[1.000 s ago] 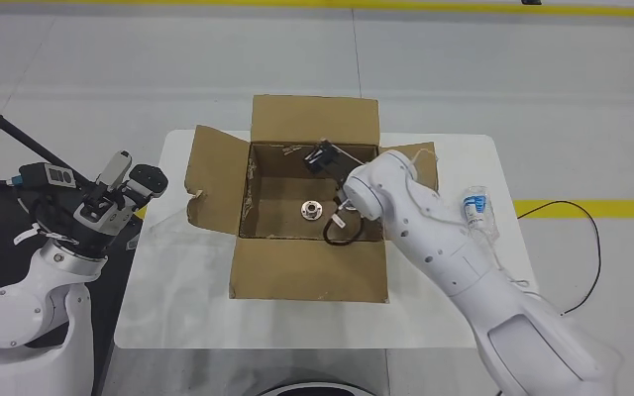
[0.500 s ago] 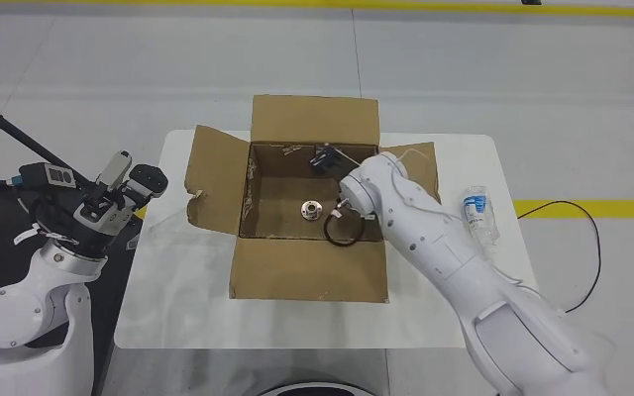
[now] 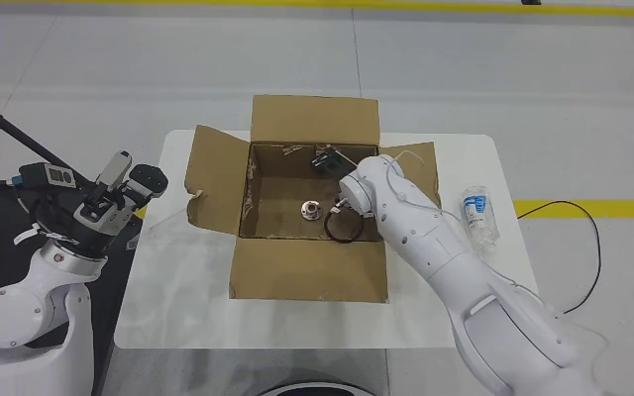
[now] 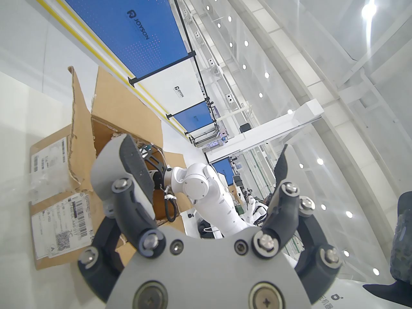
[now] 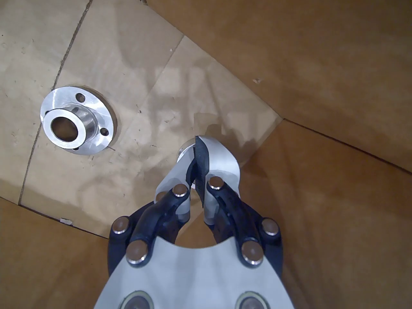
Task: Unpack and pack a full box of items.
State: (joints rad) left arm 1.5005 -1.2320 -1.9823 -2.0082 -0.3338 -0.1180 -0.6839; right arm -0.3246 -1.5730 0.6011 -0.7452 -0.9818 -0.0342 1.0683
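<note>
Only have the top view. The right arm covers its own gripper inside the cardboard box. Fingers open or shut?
Observer: Shut. The right wrist view shows the fingertips of the right gripper meeting, low over the floor of the brown cardboard box, close to a corner.
Operator: Is it on the flange?
Observer: No. The round silver metal flange with a centre bore lies flat on the box floor, apart from the fingers.
Operator: And the left gripper?
Observer: Open. The left wrist view shows the left gripper with its fingers spread wide and nothing between them.
</note>
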